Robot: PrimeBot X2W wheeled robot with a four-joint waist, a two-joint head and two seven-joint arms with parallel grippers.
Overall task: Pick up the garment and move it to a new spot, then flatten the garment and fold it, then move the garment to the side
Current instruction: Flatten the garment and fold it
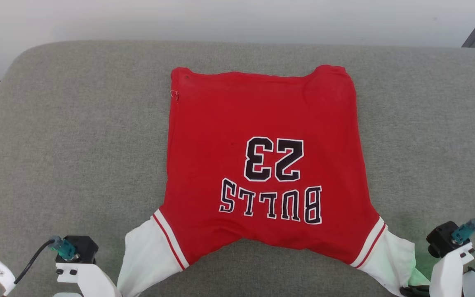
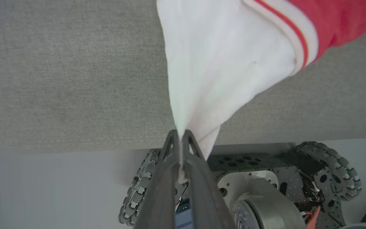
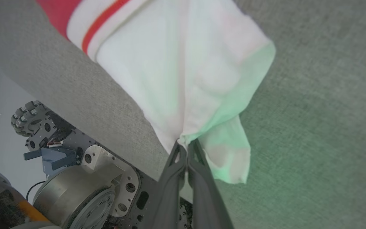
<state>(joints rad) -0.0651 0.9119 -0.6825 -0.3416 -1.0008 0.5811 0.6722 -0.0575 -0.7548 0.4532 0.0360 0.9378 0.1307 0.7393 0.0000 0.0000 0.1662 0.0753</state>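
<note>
The left gripper (image 2: 179, 135) is clenched on the tip of the white left sleeve (image 2: 214, 63), just past the near edge of the grey padded table (image 1: 76, 144). The garment (image 1: 262, 123) lies spread at mid-table, red, its black lettering and number 23 upside down from here, its far hem slightly wavy. At the near edge the right gripper (image 3: 186, 144) pinches the right sleeve (image 3: 176, 63). To flatten it well, I'd say both should draw back evenly and low, without jerking.
</note>
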